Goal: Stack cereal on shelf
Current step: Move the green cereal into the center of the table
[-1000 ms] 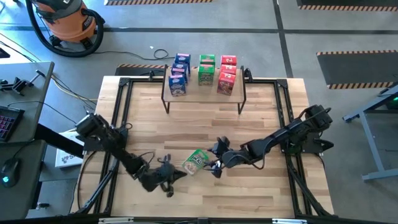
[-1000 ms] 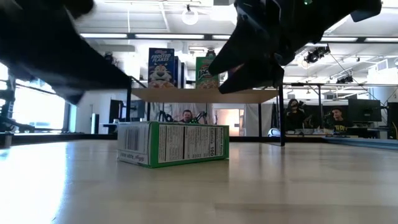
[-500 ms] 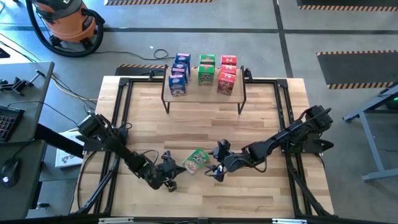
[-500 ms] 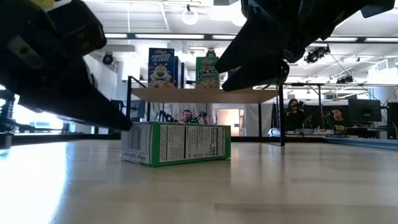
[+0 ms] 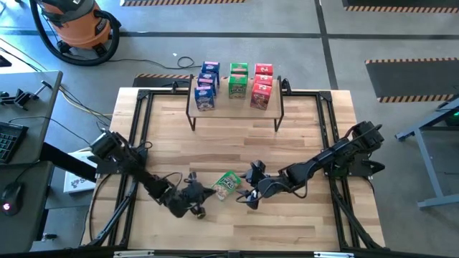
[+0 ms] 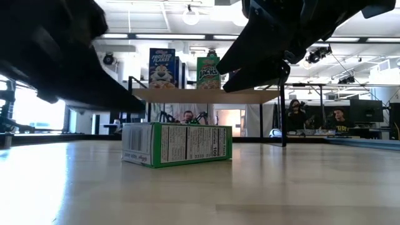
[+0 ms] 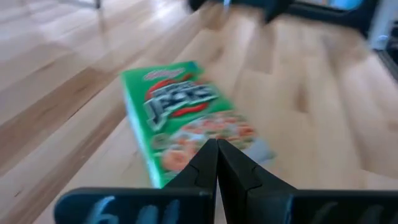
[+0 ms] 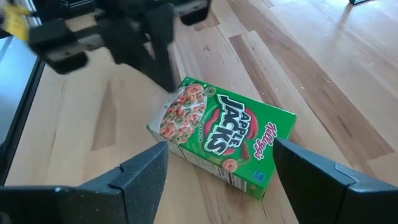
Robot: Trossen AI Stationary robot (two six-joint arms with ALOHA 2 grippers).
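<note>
A green cereal box lies flat on the table, printed front up, also in the right wrist view and the low view. My left gripper is shut, its tip at the box's end nearest the table's left edge. My right gripper hangs open just right of and above the box, touching nothing. On the shelf at the far side stand blue, green and red boxes. My left gripper's shut fingertips stand at the box's corner on the table's left side. They come in low, slanting down from the left. I cannot tell whether they touch the box. The box lies flat on its back on the table.
Black frame rails run along the table's left, right and far edges. Bare wood lies between the shelf and the box. People sit at desks in the room behind.
My left gripper, still shut, has edged toward the green box and turned its tip toward the box's left end.
</note>
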